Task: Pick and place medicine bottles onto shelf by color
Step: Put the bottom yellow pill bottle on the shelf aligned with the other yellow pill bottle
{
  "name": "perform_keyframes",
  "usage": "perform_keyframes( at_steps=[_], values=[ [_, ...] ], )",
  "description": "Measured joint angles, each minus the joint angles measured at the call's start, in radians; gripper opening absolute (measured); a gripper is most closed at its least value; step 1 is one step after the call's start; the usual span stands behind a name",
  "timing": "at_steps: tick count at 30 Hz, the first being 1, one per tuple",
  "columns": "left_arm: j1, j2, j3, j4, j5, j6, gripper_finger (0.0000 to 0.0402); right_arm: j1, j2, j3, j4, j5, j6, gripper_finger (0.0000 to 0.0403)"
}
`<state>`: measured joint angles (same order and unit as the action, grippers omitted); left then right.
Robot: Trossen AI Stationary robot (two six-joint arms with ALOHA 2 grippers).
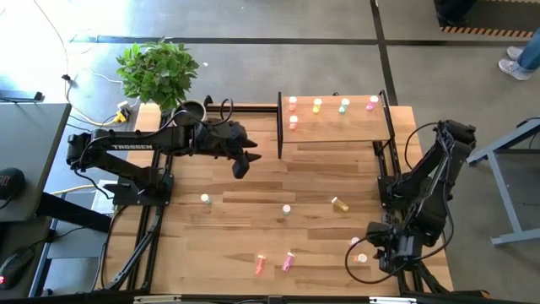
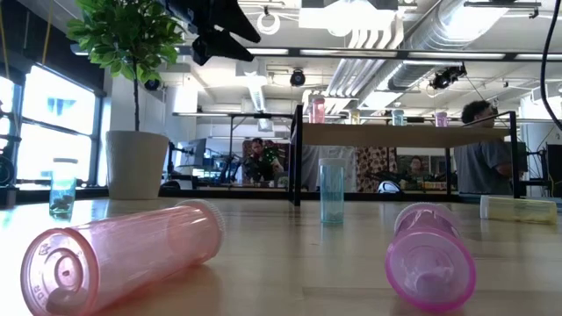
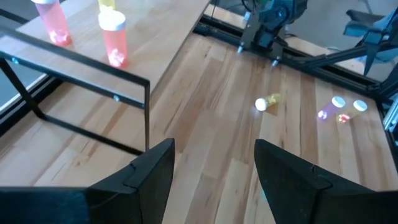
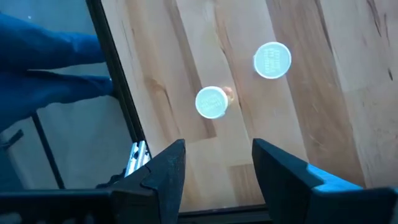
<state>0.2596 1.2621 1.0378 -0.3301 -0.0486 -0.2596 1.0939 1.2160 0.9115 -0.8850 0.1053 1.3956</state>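
Shelf (image 1: pixel 337 135): five bottles already stand on it, at twelve o'clock on the table.
Left gripper (image 1: pixel 240 160): jaws apart, empty, hovering just off the shelf's left end.
Right gripper (image 1: pixel 377 242): jaws apart, empty, above two upright bottles (image 4: pixel 211 102) at five o'clock.
Handling: light, smooth plastic, likely to tip or roll; pinch mid-body.

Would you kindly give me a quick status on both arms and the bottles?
Left gripper open, empty, beside shelf. Right gripper open, empty, above two upright bottles at the table's near right. Five bottles shelved; nothing in the way.
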Motion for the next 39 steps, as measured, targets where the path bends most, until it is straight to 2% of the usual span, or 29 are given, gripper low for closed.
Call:
perform_keyframes(
  at_steps=[5, 13, 23, 39],
  values=[
    [0.000, 0.000, 0.000, -0.023, 0.000, 0.000, 0.0212, 0.002, 0.006, -0.005, 0.009, 0.033, -0.005, 0.0177],
    [0.000, 0.000, 0.000, -0.024, -0.012, 0.000, 0.0212, 0.002, 0.094, -0.005, 0.066, 0.015, -0.050, 0.0177],
    [0.000, 0.000, 0.000, -0.023, -0.036, 0.000, 0.0211, 0.002, 0.195, -0.005, 0.092, 0.022, -0.037, 0.0177],
    [0.000, 0.000, 0.000, -0.023, -0.049, -0.002, 0.0212, -0.001, 0.281, -0.005, 0.165, 0.060, -0.031, 0.0177]
  ],
)
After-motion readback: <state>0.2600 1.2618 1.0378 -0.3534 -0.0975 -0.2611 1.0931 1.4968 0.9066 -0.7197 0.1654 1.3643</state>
